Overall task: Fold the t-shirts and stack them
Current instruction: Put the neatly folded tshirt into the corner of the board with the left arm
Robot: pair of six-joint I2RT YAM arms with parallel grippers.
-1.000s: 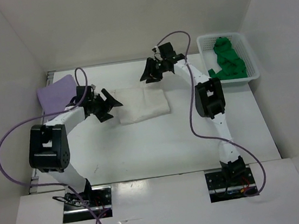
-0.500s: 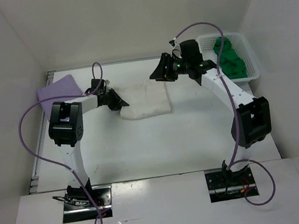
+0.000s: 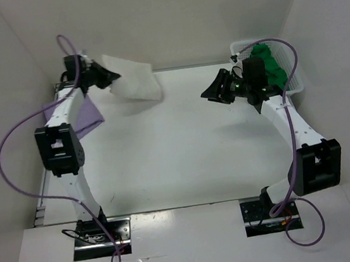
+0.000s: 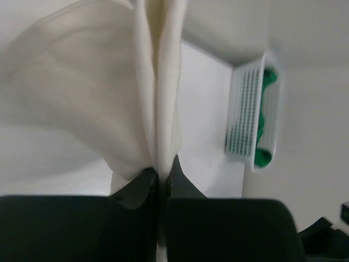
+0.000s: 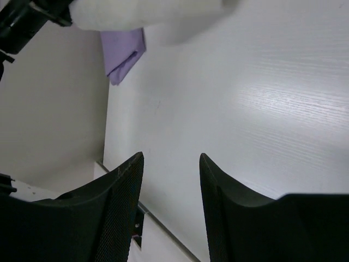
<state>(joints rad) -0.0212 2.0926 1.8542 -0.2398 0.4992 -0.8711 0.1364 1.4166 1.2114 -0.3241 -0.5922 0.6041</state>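
**Shirt in the air: cream one carried toward the lavender**

Nearest us, our right gripper [image 5: 170,158] hangs over the bare table [image 3: 185,161] with its jaws partly open and nothing between them. A second ago it stood at the far edge of the cream shirt [image 3: 134,82], and it has since swung back to the right. Further out on the left lies the lavender shirt [image 3: 92,119], flat on the table and partly hidden under our left arm. Above and just beyond it, our left gripper [image 4: 163,169] is clamped on a folded edge of the cream shirt, whose layers hang free in the air. A second ago that shirt lay folded mid-table, and half a second ago our left jaws were at its left edge. We judge the fold finished and the stacking step under way, with the lavender shirt as the base. At the far right the green shirt [image 3: 268,65] sits bunched in the basket [image 4: 242,114], not yet folded.
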